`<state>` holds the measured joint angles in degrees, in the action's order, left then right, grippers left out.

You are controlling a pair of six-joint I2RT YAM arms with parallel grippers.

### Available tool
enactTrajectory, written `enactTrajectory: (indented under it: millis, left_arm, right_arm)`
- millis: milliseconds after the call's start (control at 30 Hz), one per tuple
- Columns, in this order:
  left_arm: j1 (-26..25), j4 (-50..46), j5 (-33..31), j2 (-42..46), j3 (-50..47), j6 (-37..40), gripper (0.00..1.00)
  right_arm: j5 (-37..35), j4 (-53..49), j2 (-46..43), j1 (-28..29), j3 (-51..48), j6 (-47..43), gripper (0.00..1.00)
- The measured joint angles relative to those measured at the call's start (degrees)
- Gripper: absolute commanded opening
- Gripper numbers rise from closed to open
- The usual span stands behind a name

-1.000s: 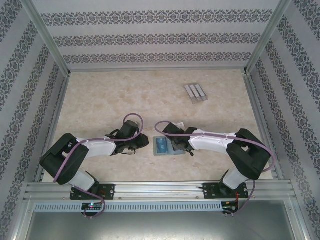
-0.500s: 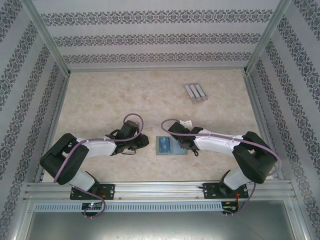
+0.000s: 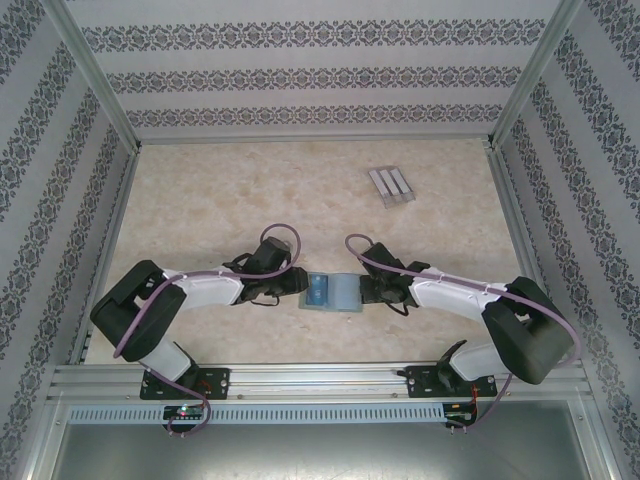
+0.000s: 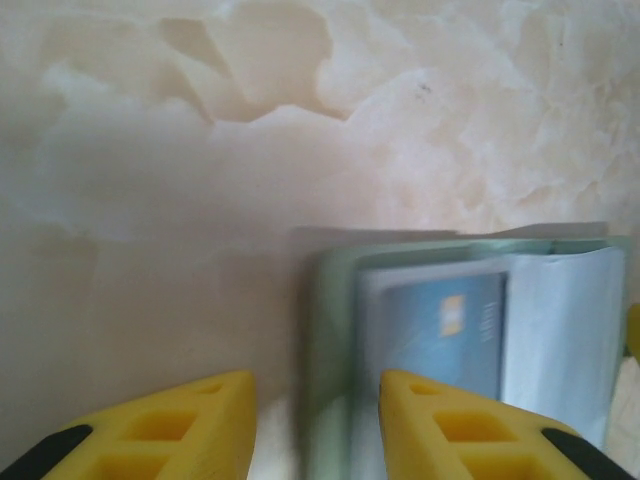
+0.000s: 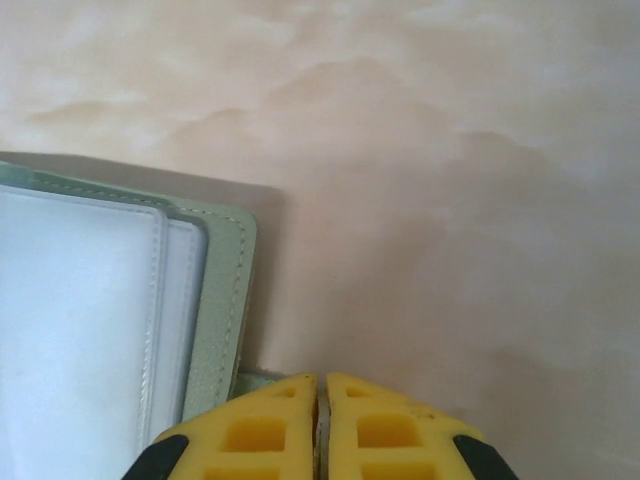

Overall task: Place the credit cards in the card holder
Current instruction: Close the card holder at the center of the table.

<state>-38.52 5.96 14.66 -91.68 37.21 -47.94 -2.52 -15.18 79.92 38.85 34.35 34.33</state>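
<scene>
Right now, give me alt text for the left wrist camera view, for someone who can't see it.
An open grey-green card holder lies on a pale marbled table, a blue card showing inside it. At the bottom, the left pincer has its two yellow fingers apart, the holder's blurred edge in the gap between them.

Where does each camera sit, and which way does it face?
Top external: above, behind the bases, facing down on the beige marbled table; shows both arms, left hand, right hand.
Left wrist: on the left arm, facing the open grey-green folding card holder and blue plastic card; open yellow fingers show.
Right wrist: on the right arm, facing the card holder's corner; shut yellow fingers show.
Shared: both wrist views see the card holder.
</scene>
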Motion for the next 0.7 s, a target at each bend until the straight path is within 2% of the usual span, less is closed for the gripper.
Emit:
enactTrajectory:
  millis: [267,533,700]
  left_arm:
    - [-2.69,-1.92,-3.28,0.55,1.64,0.02,0.36]
    - [-8.81,-11.17,-5.05,3.13,4.96,0.66,0.36]
    - [-10.93,-12.04,-5.75,4.61,6.86,0.81,0.36]
  right_arm:
    - [6.64,4.57,2.01,-0.22,-0.02,0.04,0.07]
    - [8.09,6.93,4.09,0.81,0.76,0.31,0.07]
    - [9.55,9.11,5.55,1.46,1.31,0.92,0.08]
